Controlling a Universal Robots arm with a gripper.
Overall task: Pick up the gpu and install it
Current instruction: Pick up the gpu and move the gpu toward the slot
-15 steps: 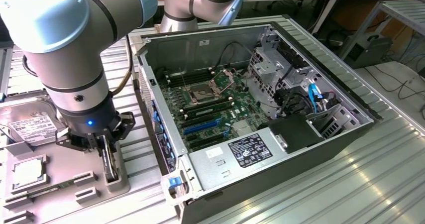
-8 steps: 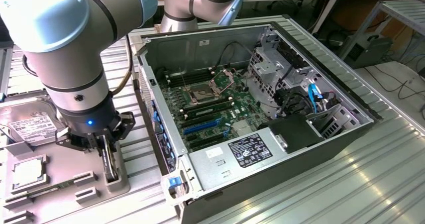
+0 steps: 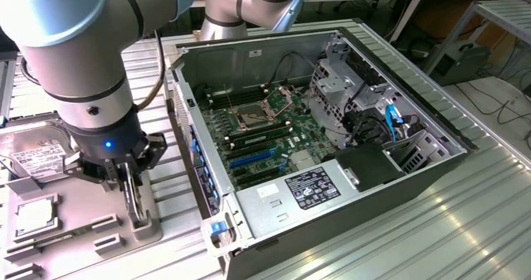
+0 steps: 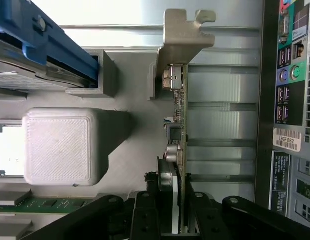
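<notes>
As you read the exterior view, your gripper is down over the grey tray on that view's left. Its fingers are clenched on the gpu, which stands on edge in a holder at the tray's corner nearest the case. The case lies open just beside the tray, toward that view's right, with the motherboard bare inside. You are at the pick-up step, by my judgement: the card is gripped but not lifted, and nothing is installed.

Turn to the wrist view and you see the gpu edge-on, running out from between the fingers, which press on both its faces with no gap showing. Its bracket sits against the holder. Any lift from here would call for a straight pull along the card's plane, since a tilt could bind the bracket in its slot.
</notes>
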